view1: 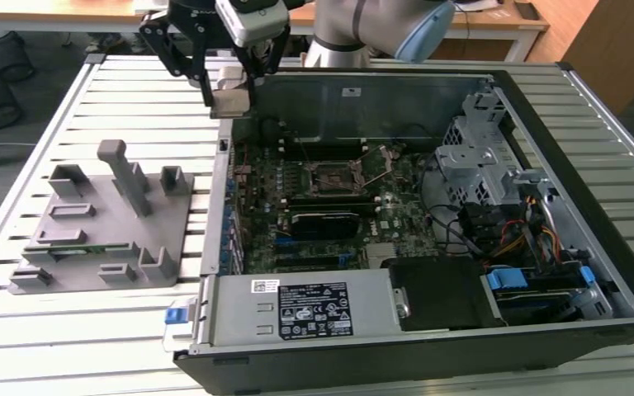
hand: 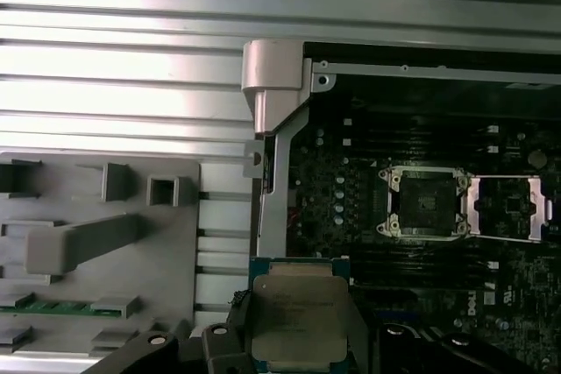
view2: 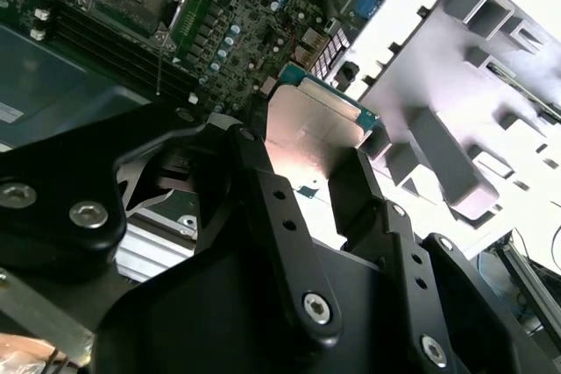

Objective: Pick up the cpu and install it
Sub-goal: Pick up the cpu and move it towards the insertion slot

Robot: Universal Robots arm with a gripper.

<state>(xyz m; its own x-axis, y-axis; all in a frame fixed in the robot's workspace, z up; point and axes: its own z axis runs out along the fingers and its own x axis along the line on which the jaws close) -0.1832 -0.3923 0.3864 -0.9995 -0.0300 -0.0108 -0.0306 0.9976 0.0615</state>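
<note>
The cpu (view1: 232, 102), a flat square chip with a silver-grey top, hangs in the air over the back corner of the open computer case, on the exterior view's left. My gripper (view1: 230, 89) is shut on it, one black finger on each side. In both wrist views the cpu (view2: 314, 129) (hand: 298, 314) sits between the fingers (view2: 263, 190). The black square socket (view1: 333, 177) (hand: 427, 203) lies open on the motherboard, its metal load plate (hand: 513, 208) flipped aside. The cpu is well clear of the socket, off toward the case wall.
A grey fixture (view1: 108, 223) (hand: 88, 243) with slots and upright posts lies on the slatted table beside the case. Inside the case (view1: 614, 272) are a power supply (view1: 295, 305), a metal drive cage (view1: 482, 157) and cables. A case corner bracket (hand: 276, 76) rises near the cpu.
</note>
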